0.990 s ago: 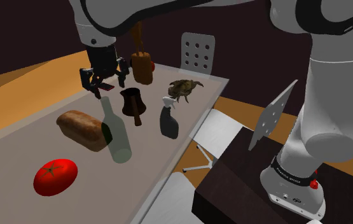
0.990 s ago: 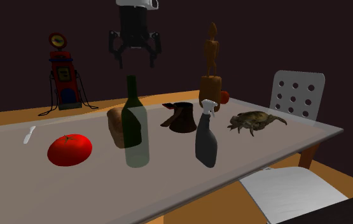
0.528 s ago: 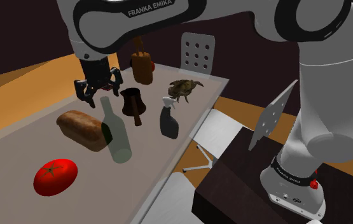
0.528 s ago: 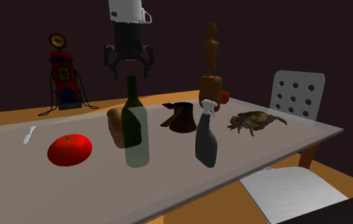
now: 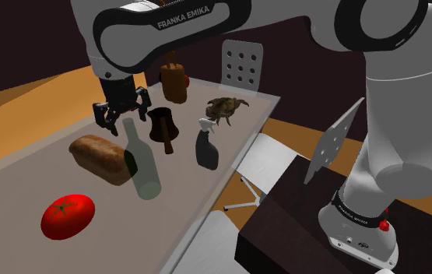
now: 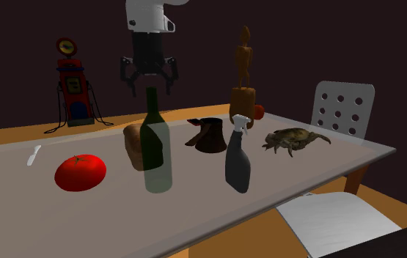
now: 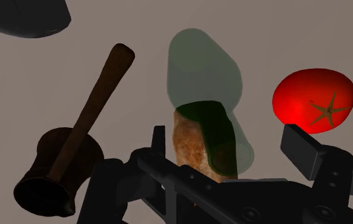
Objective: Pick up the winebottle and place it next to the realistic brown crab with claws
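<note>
Log: the pincer (image 6: 149, 77) has dropped over the last second and turned to square up above the winebottle (image 6: 155, 146). Its fingers are apart and hold nothing. The winebottle stands upright on the table (image 6: 304, 176), just beside the bread loaf (image 5: 101, 158), and has not shifted. The crab (image 6: 291, 139) lies well apart, toward the second exterior view's right, beyond the spray bottle (image 6: 238, 161). My read is that the approach is nearly done, and more descent is needed before closing on the neck.

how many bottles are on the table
2. The green wine bottle stands beside the bread, below the tool; the dark spray bottle stands to its right in the second exterior view. None looks hidden.
</note>
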Robot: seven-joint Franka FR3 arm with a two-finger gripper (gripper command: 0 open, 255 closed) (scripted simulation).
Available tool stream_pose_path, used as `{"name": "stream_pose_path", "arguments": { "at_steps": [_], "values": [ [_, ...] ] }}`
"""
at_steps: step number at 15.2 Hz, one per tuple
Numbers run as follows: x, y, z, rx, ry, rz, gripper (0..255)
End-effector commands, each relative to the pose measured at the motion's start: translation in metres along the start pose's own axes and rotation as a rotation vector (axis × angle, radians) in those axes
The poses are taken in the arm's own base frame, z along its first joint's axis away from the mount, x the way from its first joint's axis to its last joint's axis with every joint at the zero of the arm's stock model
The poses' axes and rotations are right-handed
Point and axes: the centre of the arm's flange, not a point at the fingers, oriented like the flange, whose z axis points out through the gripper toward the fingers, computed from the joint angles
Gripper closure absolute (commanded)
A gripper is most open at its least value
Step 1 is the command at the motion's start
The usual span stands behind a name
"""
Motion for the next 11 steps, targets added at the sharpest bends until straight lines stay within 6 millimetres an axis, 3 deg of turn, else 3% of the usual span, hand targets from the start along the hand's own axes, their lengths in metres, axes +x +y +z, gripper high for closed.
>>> {"name": "stream_pose_path", "arguments": {
  "at_steps": [1, 2, 3, 11],
  "values": [
    [0.0000, 0.0000, 0.0000, 0.000, 0.000, 0.000, 0],
    [0.0000, 0.0000, 0.0000, 0.000, 0.000, 0.000, 0],
    [0.0000, 0.0000, 0.0000, 0.000, 0.000, 0.000, 255],
    [0.0001, 0.0000, 0.0001, 0.000, 0.000, 0.000, 255]
  ]
}}
